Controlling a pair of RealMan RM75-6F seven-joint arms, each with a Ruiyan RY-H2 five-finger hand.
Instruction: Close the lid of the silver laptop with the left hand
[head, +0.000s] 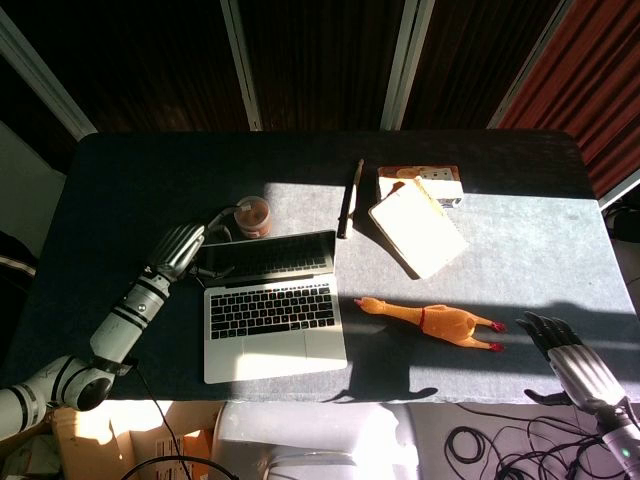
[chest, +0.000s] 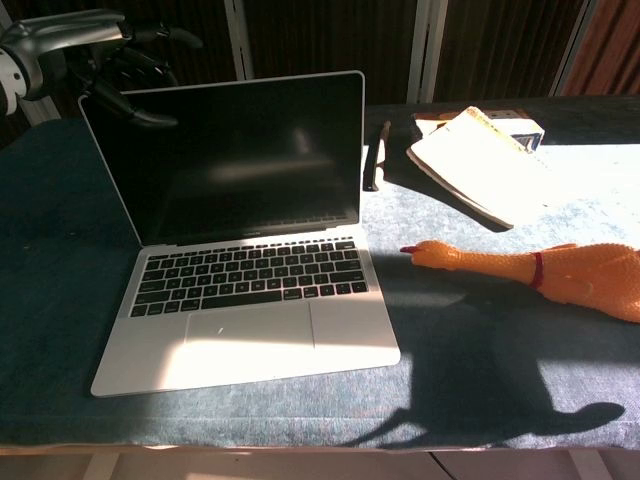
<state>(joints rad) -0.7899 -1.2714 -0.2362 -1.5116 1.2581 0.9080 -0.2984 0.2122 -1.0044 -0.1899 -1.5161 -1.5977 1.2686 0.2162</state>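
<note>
Silver laptop (head: 272, 305) sitting open just right of left hand (head: 180, 250), lid (chest: 235, 160) leaning forward over keyboard (chest: 250, 277), dark screen catching faint glare, sunlit palm rest glowing pale. Left hand hooking curled fingers (chest: 130, 100) over lid's upper left corner, touching it, thumb side in front. Right hand (head: 565, 350) hanging off table's near edge, well apart from laptop, fingers spread, holding nothing. Rubber chicken (head: 428, 322) lying between laptop and right hand.
</note>
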